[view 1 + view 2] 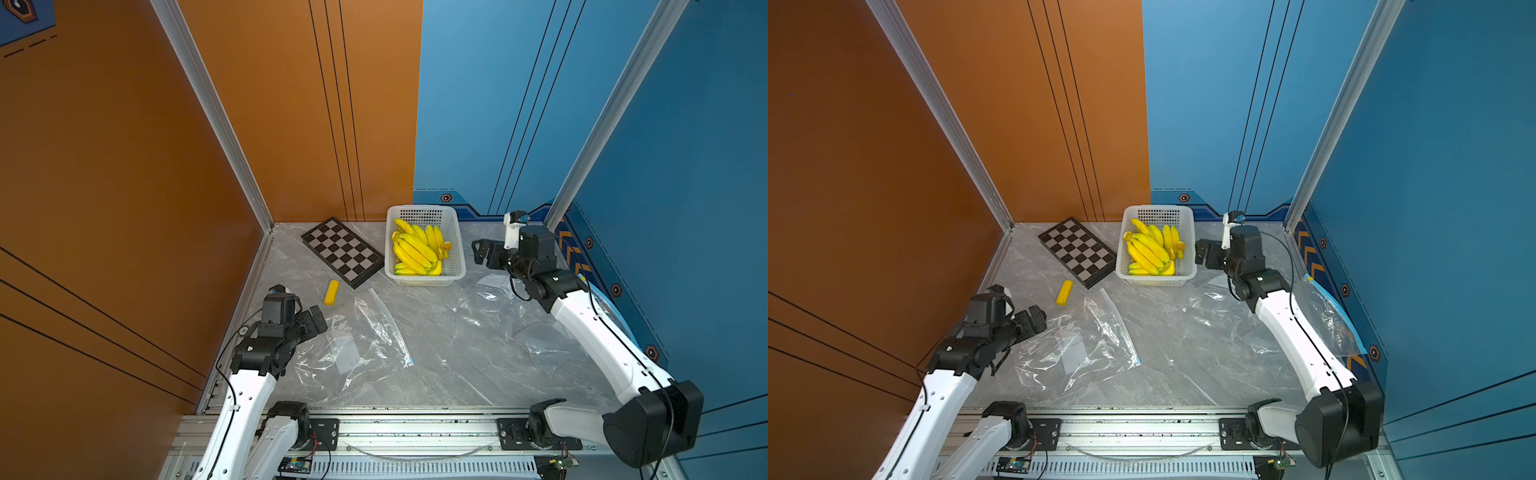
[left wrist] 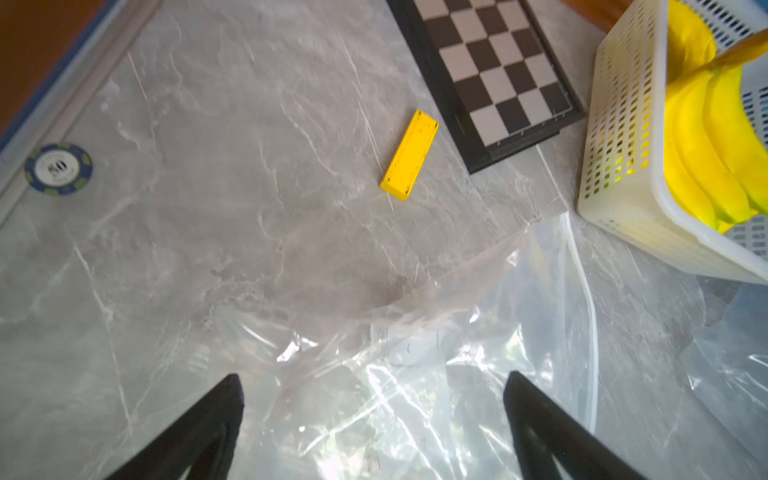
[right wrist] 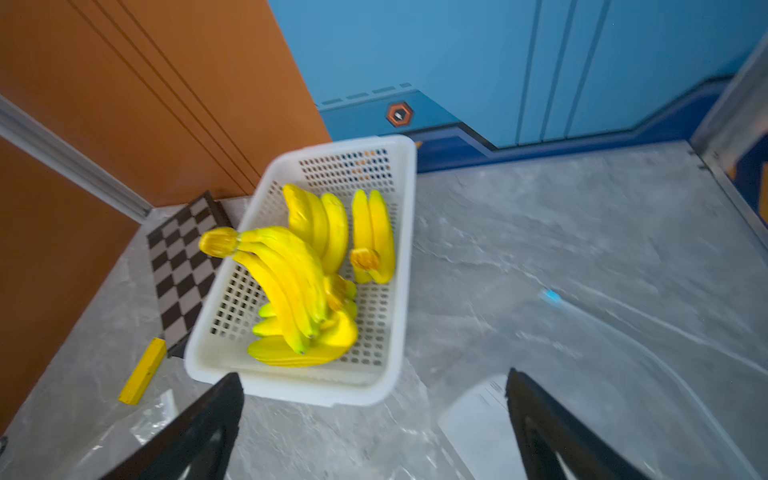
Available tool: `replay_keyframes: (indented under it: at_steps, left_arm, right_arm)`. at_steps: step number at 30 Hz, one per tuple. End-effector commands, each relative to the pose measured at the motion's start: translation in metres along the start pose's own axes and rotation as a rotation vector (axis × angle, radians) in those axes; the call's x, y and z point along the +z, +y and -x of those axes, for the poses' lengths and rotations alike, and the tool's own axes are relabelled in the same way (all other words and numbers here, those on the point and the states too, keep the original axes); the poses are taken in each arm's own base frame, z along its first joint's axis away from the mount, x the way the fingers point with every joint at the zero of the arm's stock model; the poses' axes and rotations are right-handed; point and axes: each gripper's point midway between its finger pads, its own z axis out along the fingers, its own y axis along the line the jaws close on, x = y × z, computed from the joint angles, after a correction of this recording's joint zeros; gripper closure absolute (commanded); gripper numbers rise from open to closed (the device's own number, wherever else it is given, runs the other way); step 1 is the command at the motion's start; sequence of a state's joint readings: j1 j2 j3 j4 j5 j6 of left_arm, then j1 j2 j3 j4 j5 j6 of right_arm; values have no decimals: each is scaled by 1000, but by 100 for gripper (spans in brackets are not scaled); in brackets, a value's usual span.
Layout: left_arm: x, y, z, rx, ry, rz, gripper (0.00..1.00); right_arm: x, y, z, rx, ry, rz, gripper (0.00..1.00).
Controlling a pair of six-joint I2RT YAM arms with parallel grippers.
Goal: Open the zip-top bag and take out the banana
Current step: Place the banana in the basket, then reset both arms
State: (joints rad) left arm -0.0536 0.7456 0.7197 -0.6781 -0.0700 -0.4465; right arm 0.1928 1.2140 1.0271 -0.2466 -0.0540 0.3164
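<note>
L gripper (image 2: 374, 382): jaws wide, empty, over a corner of the clear zip-top bag (image 1: 365, 345), which lies flat and crumpled on the marble tabletop (image 1: 436, 386). R gripper (image 3: 374, 378): also wide and empty, held high, well clear of the white basket (image 1: 424, 282). Bananas (image 1: 417, 249) are all in the basket; none seen in any bag, so this round looks done.

Risks, prob.:
- R gripper is well clear of the basket wall now, but a low sideways sweep could shove it or tip the top bunch.
- R arm hangs over more loose bags (image 1: 1329, 316); slick film may snag and drag.

Room: L arm is near the side rail, w/ a poker chip (image 2: 58, 168) by it. The yellow block (image 1: 331, 292) and chessboard (image 1: 343, 251) crowd the back left. Centre-front has no solid items, only film.
</note>
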Motion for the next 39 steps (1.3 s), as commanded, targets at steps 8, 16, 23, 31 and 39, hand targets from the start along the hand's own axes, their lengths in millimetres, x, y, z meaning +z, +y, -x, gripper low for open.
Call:
replay_keyframes:
  at_steps: [8,16,23,31,39]
  left_arm:
    - [52,3,11,193,-121,62,2]
    - [72,-10,23,254,-150,34,2]
    - [83,-16,31,314,-180,20,2]
    - [119,-24,32,404,-155,9,2]
    - [144,-37,23,457,-218,-91,1]
  right_arm:
    - [-24,-108,-79,-56,-65,-200,0]
    - [3,-135,-101,-48,-72,-203,0]
    - [22,-132,-105,-55,-53,-163,0]
    - [28,-131,-100,-32,-61,-150,0]
    - [35,-128,-108,-91,-13,-125,0]
